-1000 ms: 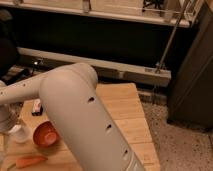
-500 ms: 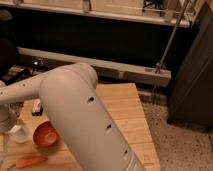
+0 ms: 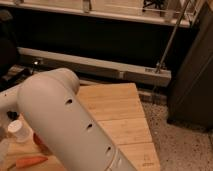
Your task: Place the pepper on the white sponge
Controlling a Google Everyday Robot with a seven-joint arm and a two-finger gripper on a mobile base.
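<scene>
The pepper (image 3: 29, 161), slim and orange-red, lies flat on the wooden table (image 3: 120, 117) at the bottom left corner. The thick white arm link (image 3: 65, 120) fills the foreground and covers most of the table's left side. Only a sliver of the orange bowl (image 3: 41, 145) shows under the link, just above the pepper. The white sponge is hidden or out of view. The gripper is not in view; the arm runs off past the left edge.
A small white capped jar (image 3: 18, 131) stands at the left, beside the arm link. A dark cabinet (image 3: 192, 75) stands on the floor to the right of the table. A low shelf and rail (image 3: 100, 67) run behind the table.
The big arm link has swung down and left, and now covers most of the orange bowl and the block behind it. The pepper has not moved.
</scene>
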